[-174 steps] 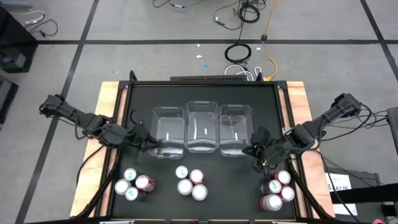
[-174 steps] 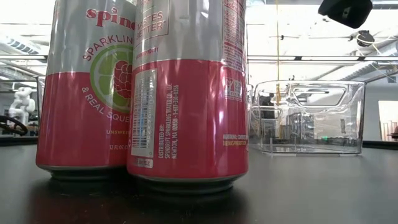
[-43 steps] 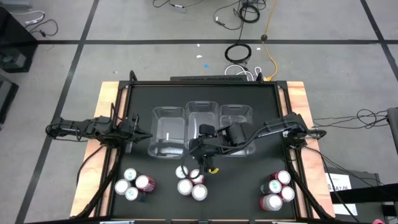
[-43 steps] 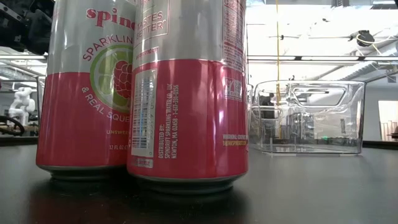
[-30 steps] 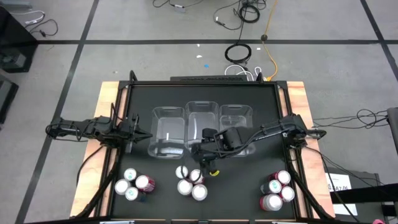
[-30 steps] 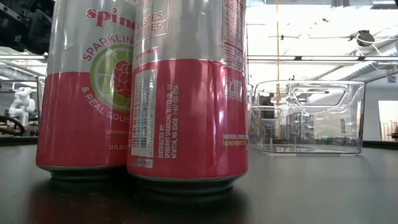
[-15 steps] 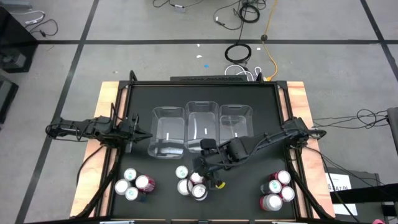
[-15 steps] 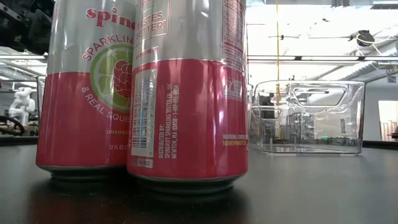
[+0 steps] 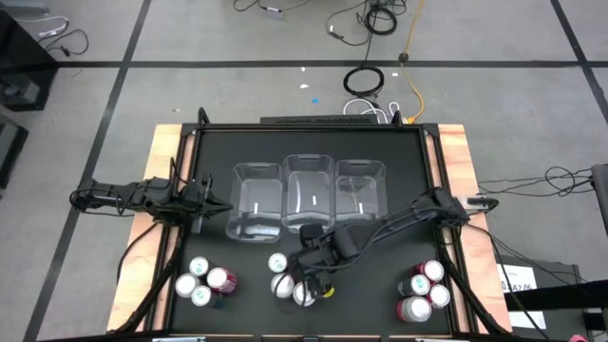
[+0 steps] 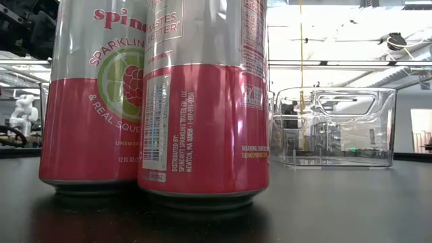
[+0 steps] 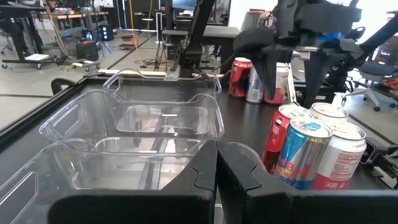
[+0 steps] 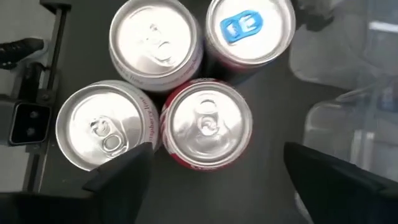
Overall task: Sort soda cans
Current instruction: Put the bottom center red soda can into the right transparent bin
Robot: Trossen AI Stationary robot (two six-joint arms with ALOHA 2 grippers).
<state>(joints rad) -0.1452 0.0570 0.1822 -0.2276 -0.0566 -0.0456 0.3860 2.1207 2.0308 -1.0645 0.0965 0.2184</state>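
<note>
Right end effector point(image 9: 306, 282), fingers spread wide and empty, hangs over the middle cluster of soda cans point(image 12: 206, 124) at lower centre of the desk point(image 9: 399, 161). Left end effector point(image 9: 217, 202), closed and empty, rests at left beside the clear bins point(image 9: 309, 195). Further can clusters sit lower left and lower right.

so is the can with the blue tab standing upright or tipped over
Upright: the right wrist view looks straight down on the blue-tab can, showing its round top, standing among three other cans.
</note>
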